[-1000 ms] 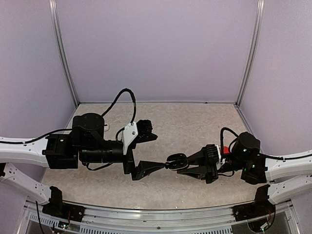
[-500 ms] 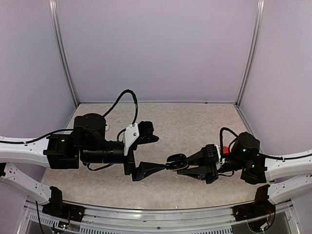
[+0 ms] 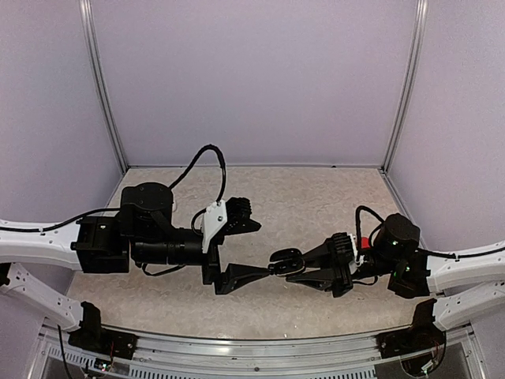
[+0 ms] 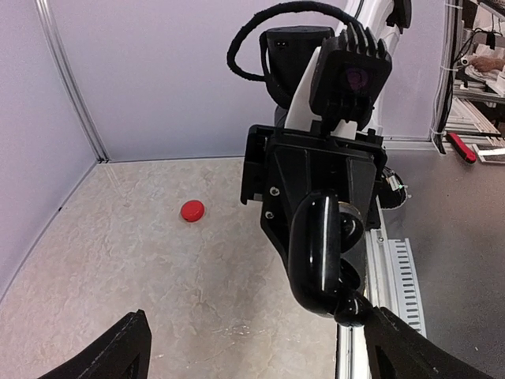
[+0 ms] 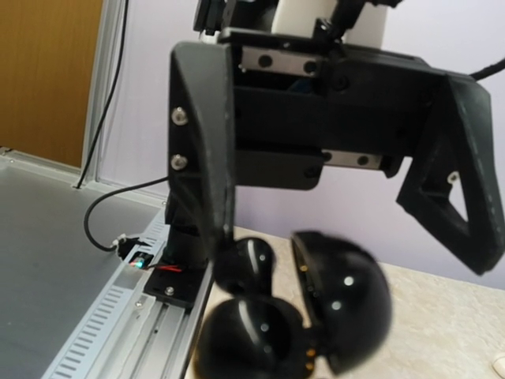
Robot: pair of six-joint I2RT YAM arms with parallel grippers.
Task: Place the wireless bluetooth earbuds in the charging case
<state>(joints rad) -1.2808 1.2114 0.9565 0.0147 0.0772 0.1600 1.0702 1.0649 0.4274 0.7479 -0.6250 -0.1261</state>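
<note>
Black glossy charging case (image 4: 319,253), lid open, is clamped mid-air in the right gripper (image 3: 288,264). Left gripper (image 3: 263,247) is spread wide just left of it, empty. Red disc (image 4: 192,210) lies on the table, far side. Looks like insertion prep; next, left closes beside the case.

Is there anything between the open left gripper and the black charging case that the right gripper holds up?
Yes, a small black earbud. The right gripper clamps the charging case in the air. The left gripper, jaws wide, faces it with the earbud between, one fingertip close beside it.
</note>
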